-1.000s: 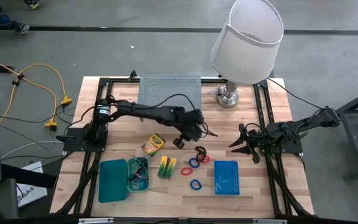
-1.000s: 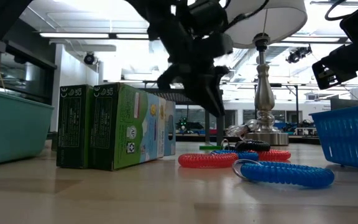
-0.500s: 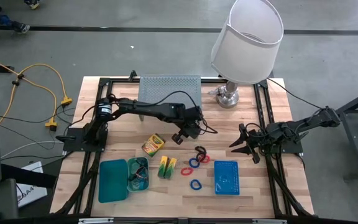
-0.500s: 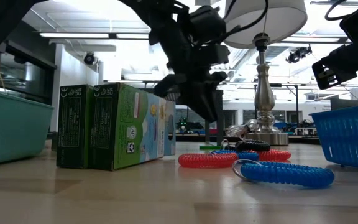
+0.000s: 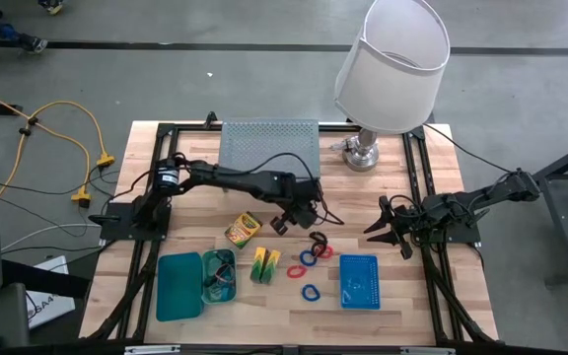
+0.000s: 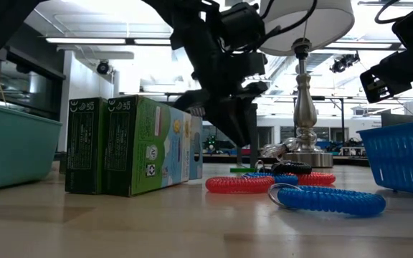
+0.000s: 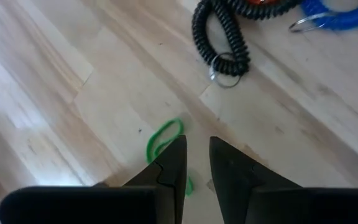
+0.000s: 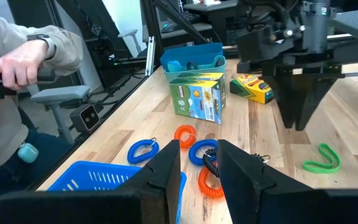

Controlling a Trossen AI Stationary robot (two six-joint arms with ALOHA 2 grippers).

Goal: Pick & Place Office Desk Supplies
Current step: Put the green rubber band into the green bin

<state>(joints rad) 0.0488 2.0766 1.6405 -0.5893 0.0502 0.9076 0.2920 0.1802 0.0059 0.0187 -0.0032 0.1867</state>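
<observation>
My left gripper (image 7: 196, 155) points down over the middle of the table (image 5: 280, 223), open by a narrow gap and holding nothing. A green band loop (image 7: 163, 140) lies flat on the wood just beside its fingertips, and a black coiled band loop (image 7: 220, 36) lies farther off. The crayon box (image 5: 243, 229), the yellow-green blocks (image 5: 266, 263) and the red and blue band loops (image 5: 313, 258) rest on the table nearby. One more blue loop (image 5: 310, 292) lies nearer the front edge. My right gripper (image 8: 199, 163) waits at the table's right side (image 5: 390, 229), slightly open and empty.
Two teal trays (image 5: 178, 286) sit at the front left and the blue mesh basket (image 5: 360, 281) at the front right. The grey perforated shelf (image 5: 268, 146) and the lamp (image 5: 390, 61) stand at the far edge. A person's sleeve and hand (image 8: 23, 59) show beyond the table.
My left gripper has come down closer to the table, above the green band loop, and has shifted a little toward the table's left. The right arm and all the objects have stayed where they were.
</observation>
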